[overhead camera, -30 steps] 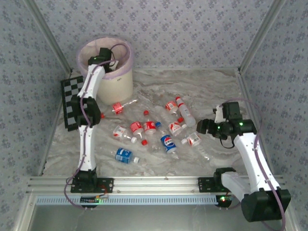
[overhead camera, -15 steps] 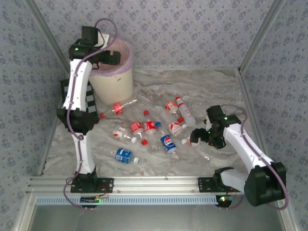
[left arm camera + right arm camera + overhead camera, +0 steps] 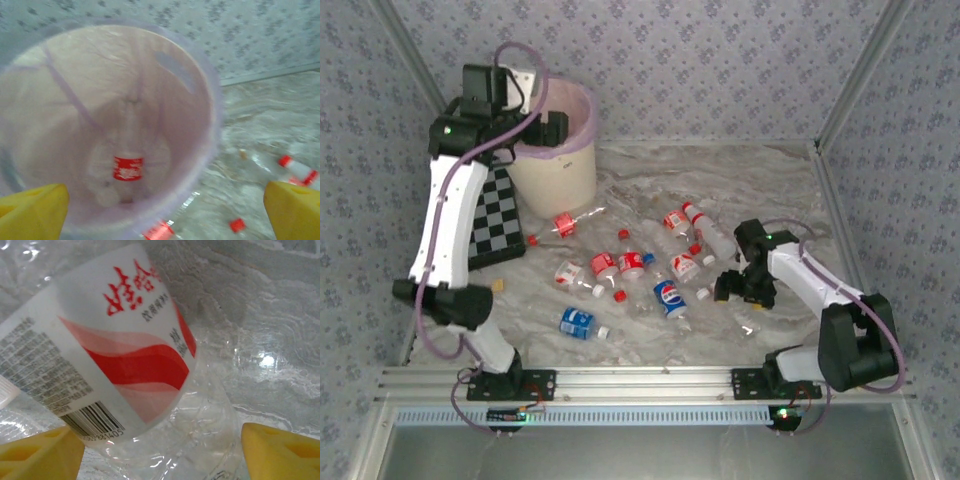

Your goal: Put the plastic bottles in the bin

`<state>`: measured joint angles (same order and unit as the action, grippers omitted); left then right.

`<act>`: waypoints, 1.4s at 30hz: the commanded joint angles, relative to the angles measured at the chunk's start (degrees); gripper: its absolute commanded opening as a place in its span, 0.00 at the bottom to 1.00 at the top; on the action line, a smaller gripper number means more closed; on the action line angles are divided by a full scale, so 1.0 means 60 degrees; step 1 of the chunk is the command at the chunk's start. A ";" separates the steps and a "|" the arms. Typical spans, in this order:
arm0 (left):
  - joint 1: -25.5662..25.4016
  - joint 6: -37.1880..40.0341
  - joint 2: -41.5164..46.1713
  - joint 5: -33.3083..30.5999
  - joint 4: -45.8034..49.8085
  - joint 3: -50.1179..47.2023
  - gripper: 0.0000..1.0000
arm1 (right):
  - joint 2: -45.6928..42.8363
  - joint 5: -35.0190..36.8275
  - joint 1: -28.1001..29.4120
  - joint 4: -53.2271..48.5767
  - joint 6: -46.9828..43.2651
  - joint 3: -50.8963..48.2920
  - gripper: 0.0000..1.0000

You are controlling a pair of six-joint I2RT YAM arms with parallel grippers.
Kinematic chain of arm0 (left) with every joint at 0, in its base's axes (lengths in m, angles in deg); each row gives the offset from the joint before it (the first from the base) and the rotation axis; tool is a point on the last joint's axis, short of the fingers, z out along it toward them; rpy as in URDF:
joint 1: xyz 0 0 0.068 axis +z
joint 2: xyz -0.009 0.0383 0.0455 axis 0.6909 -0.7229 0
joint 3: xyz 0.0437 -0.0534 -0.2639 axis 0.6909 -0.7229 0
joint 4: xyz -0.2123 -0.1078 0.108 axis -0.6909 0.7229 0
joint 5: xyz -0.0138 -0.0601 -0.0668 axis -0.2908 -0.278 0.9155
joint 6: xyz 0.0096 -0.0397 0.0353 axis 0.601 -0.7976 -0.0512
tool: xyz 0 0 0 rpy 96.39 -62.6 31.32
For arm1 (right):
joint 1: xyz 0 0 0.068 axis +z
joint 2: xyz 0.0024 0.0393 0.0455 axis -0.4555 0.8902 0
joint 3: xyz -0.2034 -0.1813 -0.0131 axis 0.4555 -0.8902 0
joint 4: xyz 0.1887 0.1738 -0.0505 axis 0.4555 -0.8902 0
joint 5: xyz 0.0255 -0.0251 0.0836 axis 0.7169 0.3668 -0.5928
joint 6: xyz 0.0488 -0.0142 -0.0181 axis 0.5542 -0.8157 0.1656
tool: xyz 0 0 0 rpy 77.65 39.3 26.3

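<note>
Above the cream bin [image 3: 560, 178] with its pink liner hangs my left gripper [image 3: 546, 128], open and holding nothing. Looking down into the bin [image 3: 212, 105], I see one clear bottle with a red label [image 3: 127, 167] on the bottom; my left gripper [image 3: 165, 215] has its yellow fingertips [image 3: 35, 210] far apart. Several plastic bottles [image 3: 669, 297] lie scattered on the table's middle. My right gripper [image 3: 734, 286] is low over a crushed bottle [image 3: 722, 290]. That red-and-white labelled bottle [image 3: 125, 355] lies between the spread fingers of my right gripper [image 3: 162, 450], which is open.
A black-and-white checkerboard [image 3: 496, 222] leans left of the bin. Loose red caps [image 3: 619, 295] lie among the bottles, and a blue-labelled bottle [image 3: 577, 321] sits nearest the front rail. Wallpapered walls close in the table at the back and sides.
My left arm has swung up and to the left, uncovering the checkerboard, its gripper still over the bin. My right gripper has come down and leftward onto the crushed bottle.
</note>
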<state>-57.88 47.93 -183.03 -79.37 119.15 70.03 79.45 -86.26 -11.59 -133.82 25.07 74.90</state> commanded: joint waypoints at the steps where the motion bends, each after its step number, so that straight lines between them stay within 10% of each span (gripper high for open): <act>1: -0.0743 -0.1000 0.1727 0.0629 -0.2222 -0.1914 1.00 | 0.0080 0.0456 0.0052 0.0121 -0.0093 -0.0059 0.71; 13: -0.1139 -0.3109 0.3167 0.1993 -0.3992 -0.4436 1.00 | -0.0619 0.0309 -0.0205 -0.0701 -0.0522 0.0972 0.45; 20: -0.1688 -0.4732 0.3150 0.3991 -0.6543 -0.6421 1.00 | -0.1429 -0.2807 -0.1016 0.0931 -0.0938 0.2012 0.41; 30: -0.3715 -0.5243 0.2573 0.3630 -0.9457 -0.8533 1.00 | -0.1013 -0.6937 -0.1003 0.5322 0.0779 0.2249 0.40; 42: -0.4780 -0.5139 0.0339 0.3434 -1.0473 -0.7499 1.00 | -0.0794 -0.7314 -0.0534 0.5732 0.0819 0.2239 0.39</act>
<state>-85.46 16.66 -179.54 -59.77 59.28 21.01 75.38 -127.78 -14.89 -101.06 29.20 87.32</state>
